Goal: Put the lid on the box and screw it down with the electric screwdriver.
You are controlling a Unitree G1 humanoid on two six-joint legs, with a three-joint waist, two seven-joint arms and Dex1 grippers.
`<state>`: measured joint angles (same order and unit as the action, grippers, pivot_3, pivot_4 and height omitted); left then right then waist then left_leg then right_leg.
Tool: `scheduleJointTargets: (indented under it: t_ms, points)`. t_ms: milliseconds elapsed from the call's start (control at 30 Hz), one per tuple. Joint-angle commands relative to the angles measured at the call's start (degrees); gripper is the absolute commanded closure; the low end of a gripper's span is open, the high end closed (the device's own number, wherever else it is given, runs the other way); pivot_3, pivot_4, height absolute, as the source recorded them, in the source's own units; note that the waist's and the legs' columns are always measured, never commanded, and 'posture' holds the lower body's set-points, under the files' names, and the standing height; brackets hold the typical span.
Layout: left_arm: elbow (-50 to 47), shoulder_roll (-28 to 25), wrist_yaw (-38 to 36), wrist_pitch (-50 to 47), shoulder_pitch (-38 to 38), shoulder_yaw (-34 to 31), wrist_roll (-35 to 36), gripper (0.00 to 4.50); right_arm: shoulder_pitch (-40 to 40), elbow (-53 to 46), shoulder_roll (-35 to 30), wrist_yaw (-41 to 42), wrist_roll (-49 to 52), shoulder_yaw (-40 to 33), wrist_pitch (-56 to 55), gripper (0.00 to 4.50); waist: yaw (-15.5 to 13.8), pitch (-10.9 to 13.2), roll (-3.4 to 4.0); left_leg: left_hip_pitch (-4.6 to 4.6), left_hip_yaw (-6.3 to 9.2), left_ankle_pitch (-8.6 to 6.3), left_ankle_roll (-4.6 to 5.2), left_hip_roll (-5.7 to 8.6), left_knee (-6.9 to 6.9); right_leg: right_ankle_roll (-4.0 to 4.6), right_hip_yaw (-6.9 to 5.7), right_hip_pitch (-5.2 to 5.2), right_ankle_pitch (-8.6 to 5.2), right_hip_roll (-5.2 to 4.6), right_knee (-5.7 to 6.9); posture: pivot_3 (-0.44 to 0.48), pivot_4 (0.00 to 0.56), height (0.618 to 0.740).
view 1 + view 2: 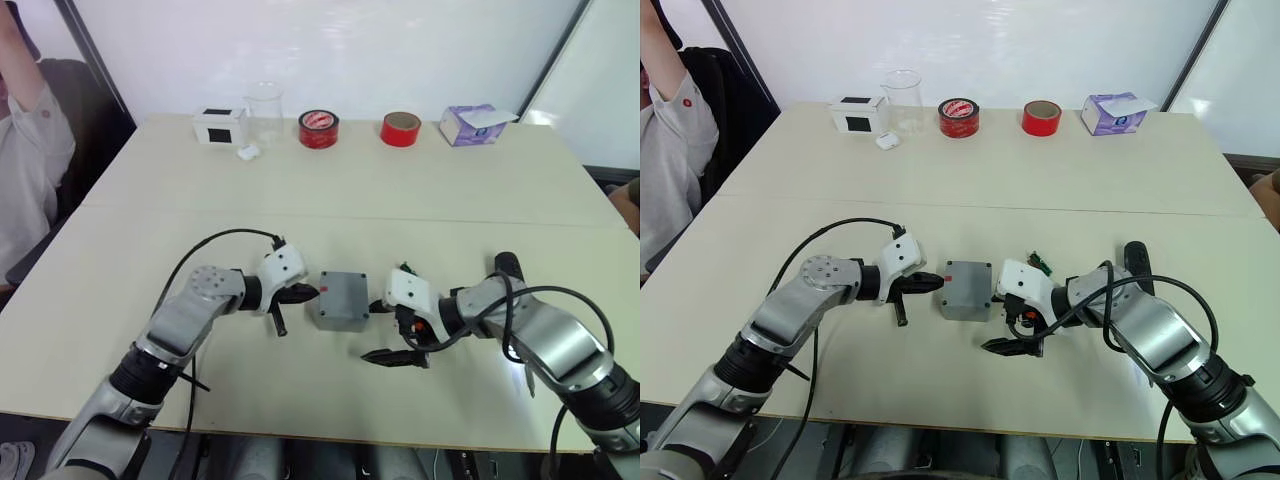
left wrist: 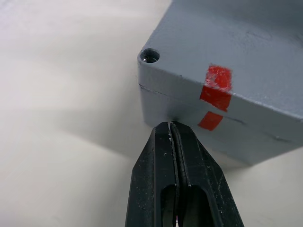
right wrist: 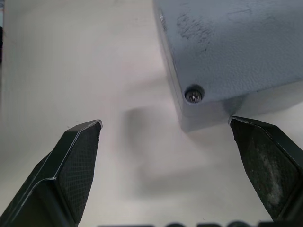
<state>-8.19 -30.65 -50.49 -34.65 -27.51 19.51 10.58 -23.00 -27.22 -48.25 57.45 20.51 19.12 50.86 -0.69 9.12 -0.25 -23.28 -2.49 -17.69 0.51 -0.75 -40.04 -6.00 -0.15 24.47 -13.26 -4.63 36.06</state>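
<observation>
Both hands (image 1: 303,293) (image 1: 385,330) flank the box (image 1: 340,300) on the beige table (image 1: 400,180).

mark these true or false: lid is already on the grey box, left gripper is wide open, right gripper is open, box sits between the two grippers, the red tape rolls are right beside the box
1. The lid sits on the box. True: the left wrist view shows the seam closed, with red marks lined up across it.
2. The left gripper is wide open. False: its fingers are pressed together, their tips at the box's side wall.
3. The right gripper is open. True: its fingers stand wide apart near a box corner.
4. The box sits between the two grippers. True.
5. The red tape rolls are right beside the box. False: they stand at the table's far edge.
</observation>
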Motion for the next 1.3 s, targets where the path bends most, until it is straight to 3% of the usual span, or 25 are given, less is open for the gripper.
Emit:
scheduleJointTargets:
  t_ms: [33, 233, 367, 467, 567, 667, 1200, 1300]
  points:
    - [-0.38, 0.25, -0.65, 1.59, -1.23, 0.02, -0.61, 4.50, -0.86, -2.10, -0.07, -0.56, 0.39, -1.39, -0.23, 0.03, 0.00, 0.00, 0.00, 0.00, 0.00, 0.00, 0.00, 0.00, 0.00, 0.00, 0.00, 0.00, 0.00, 0.00, 0.00, 0.000, 0.150, 0.740]
    - [-3.82, -4.03, -2.70, -1.20, 0.77, -2.98, 1.24, 4.50, 2.44, -3.78, -2.13, -4.04, 4.52, -13.61, 5.22, 0.03, -0.04, 0.00, 0.00, -0.01, 0.01, 0.00, 0.00, -0.01, 0.00, 0.00, 0.00, 0.00, 0.00, 0.00, 0.00, 0.000, 0.150, 0.740]
    - [-8.32, -6.12, -4.52, -6.57, 3.02, -8.43, 7.90, 4.50, 7.37, -4.65, -0.29, -7.31, 9.51, -26.17, 10.07, 0.03, -0.03, 0.01, -0.02, -0.01, 0.02, 0.00, 0.00, -0.06, 0.01, 0.00, 0.00, 0.00, 0.00, -0.01, -0.01, 0.000, 0.150, 0.740]
    - [-11.44, -7.19, -6.11, -9.90, 3.41, -10.69, 11.97, 4.50, 12.54, -3.74, -0.36, -9.08, 9.38, -30.82, 9.63, 0.03, -0.12, 0.01, -0.03, -0.01, 0.02, 0.00, 0.00, -0.07, 0.01, 0.00, -0.01, -0.02, 0.00, -0.01, 0.00, 0.000, 0.150, 0.740]
    - [-13.75, -7.59, -6.99, -11.94, 2.35, -11.08, 14.77, 4.50, 16.69, -2.57, -0.02, -10.34, 8.39, -31.90, 6.94, 0.62, -0.02, 0.01, -0.03, 0.00, 0.01, 0.00, 0.00, -0.05, 0.01, 0.01, 0.00, -0.03, -0.01, -0.03, -0.02, 0.000, 0.150, 0.740]
    - [-15.30, -8.29, -7.85, -12.94, 0.81, -10.12, 16.04, 4.50, 18.42, -1.20, 1.01, -11.90, 7.66, -31.14, 4.26, 1.82, 0.10, 0.02, -0.05, 0.01, 0.00, 0.00, 0.00, -0.03, 0.01, 0.01, 0.01, -0.03, -0.01, 0.00, -0.01, 0.000, 0.150, 0.740]
    - [-15.00, -8.39, -7.65, -12.34, -0.73, -7.84, 15.87, 4.50, 17.18, 2.62, 3.39, -14.90, 6.30, -26.52, -1.62, 1.82, 0.04, 0.03, -0.06, 0.05, -0.01, 0.00, 0.00, -0.03, 0.01, 0.01, 0.03, -0.03, -0.01, 0.05, 0.00, 0.000, 0.150, 0.740]
    - [-14.81, -8.36, -7.64, -12.19, -0.69, -7.71, 15.80, 4.50, 17.43, 2.51, 3.34, -14.74, 5.88, -25.75, -2.19, 2.61, 0.05, 0.03, -0.06, 0.05, -0.01, 0.00, 0.00, -0.04, 0.01, 0.01, 0.03, -0.03, -0.01, 0.06, 0.00, 0.000, 0.150, 0.740]
